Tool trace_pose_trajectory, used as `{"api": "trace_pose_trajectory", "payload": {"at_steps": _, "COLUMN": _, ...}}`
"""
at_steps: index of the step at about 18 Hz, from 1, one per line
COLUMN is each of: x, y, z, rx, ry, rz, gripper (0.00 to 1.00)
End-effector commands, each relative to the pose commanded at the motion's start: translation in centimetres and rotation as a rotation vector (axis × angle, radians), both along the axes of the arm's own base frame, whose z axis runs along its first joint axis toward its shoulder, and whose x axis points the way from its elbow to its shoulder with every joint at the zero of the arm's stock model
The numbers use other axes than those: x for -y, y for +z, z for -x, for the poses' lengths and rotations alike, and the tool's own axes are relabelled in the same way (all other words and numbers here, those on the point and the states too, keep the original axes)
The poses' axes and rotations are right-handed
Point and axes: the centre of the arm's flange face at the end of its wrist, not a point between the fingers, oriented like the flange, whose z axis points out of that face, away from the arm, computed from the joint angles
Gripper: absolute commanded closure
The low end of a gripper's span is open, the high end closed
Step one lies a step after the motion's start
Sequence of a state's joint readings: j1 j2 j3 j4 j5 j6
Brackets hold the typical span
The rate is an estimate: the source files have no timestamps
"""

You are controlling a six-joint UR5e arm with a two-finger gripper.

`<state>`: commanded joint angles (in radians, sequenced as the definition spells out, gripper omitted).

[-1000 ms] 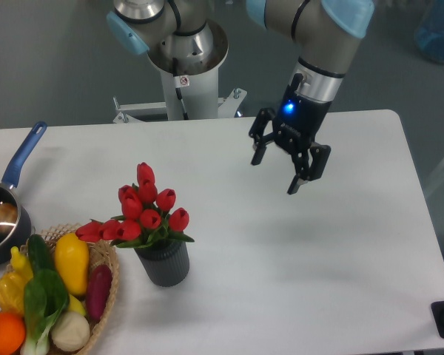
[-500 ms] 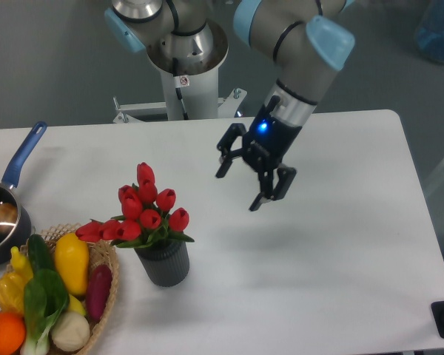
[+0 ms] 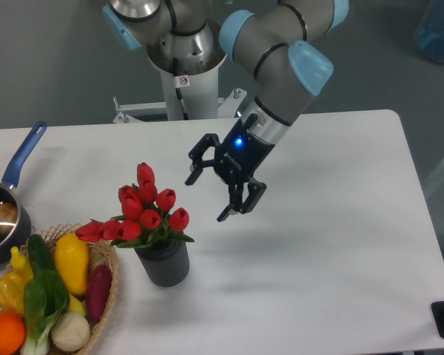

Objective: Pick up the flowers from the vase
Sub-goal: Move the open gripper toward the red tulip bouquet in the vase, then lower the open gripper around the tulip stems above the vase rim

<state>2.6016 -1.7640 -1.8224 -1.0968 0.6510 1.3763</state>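
Observation:
The flowers [image 3: 142,210], a bunch of red tulip buds with green leaves, stand upright in the vase [image 3: 163,262], a short dark grey ribbed cylinder on the white table. My gripper [image 3: 207,198] hangs above the table just right of the bunch, at about the height of the buds. It is open, with nothing between its black fingers [image 3: 237,205]. The stems are hidden inside the vase.
A wicker basket [image 3: 111,285] full of colourful vegetables sits at the front left, touching distance from the vase. A dark saucepan [image 3: 0,240] with a blue handle is at the left edge. The arm's base stands behind the table's far edge.
The gripper has travelled left and slightly down across the table, from the right half toward the flowers, staying open throughout. The flowers and vase have not moved.

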Motion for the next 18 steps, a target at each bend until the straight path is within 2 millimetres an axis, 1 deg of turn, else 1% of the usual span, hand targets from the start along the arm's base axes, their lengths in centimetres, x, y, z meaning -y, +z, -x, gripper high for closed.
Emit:
{"api": "trace_pose_trajectory", "payload": {"at_steps": 1, "x": -0.2, "y": 0.0, "z": -0.1, "rx": 0.028, "ry": 0.009, "rz": -0.014, "gripper": 0.00}}
{"api": "trace_pose_trajectory", "payload": {"at_steps": 8, "x": -0.6, "y": -0.9, "z": -0.2, "rx": 0.039, "ry": 0.000, "rz": -0.008, "gripper": 0.00}}
{"api": "trace_pose_trajectory", "payload": {"at_steps": 10, "x": -1.1, "y": -0.9, "z": -0.6, "rx": 0.037, "ry": -0.011, "rz": -0.009, "gripper": 0.00}}
{"api": "trace_pose_trajectory", "payload": {"at_steps": 11, "x": -1.2, "y": -1.2, "z": -0.6, "rx": 0.039, "ry": -0.014, "rz": -0.007, "gripper": 0.00}}
{"api": "trace_pose_trajectory", "payload": {"at_steps": 15, "x": -1.3, "y": -1.3, "z": -0.5, "rx": 0.022, "ry": -0.031, "rz": -0.018, "gripper": 0.00}}
{"api": "trace_pose_trajectory", "payload": {"at_steps": 18, "x": -1.6, "y": -1.8, "z": -0.7, "rx": 0.003, "ry": -0.060, "rz": -0.027, "gripper": 0.00}}
